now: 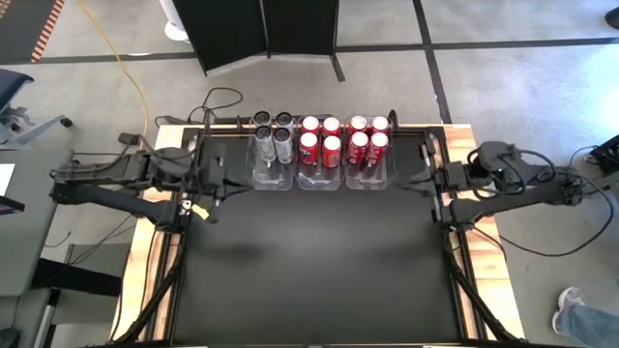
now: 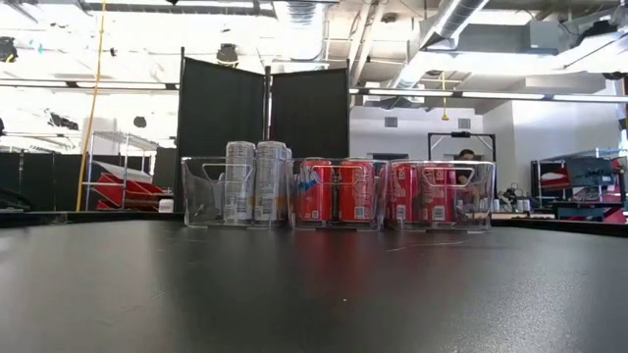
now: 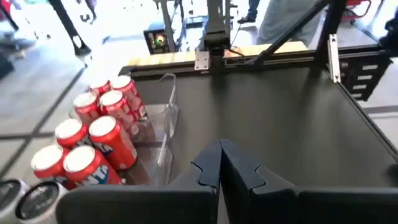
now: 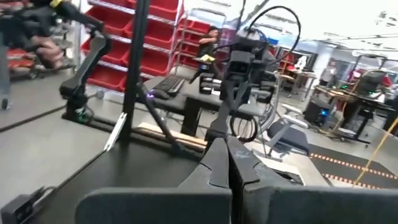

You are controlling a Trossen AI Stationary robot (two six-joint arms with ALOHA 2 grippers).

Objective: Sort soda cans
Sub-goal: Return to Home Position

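High view: the black table (image 1: pixel 319 261) carries three clear bins (image 1: pixel 321 182) side by side along its far edge. Four silver cans (image 1: pixel 272 136) stand in the left bin and eight red cans (image 1: pixel 344 137) fill the other two, so sorting looks finished. Left gripper (image 3: pixel 220 165) and right gripper (image 4: pixel 227 163), fingers pressed together and empty, sit at the table's sides; only parking seems left.

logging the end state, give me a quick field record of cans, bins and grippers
silver-grey cans: four, in the left clear bin
red cans: eight, four each in middle bin and right bin
bins: three side by side at the table's far edge
left gripper: shut, empty, near the table's left side
right gripper: shut, empty, near the right side
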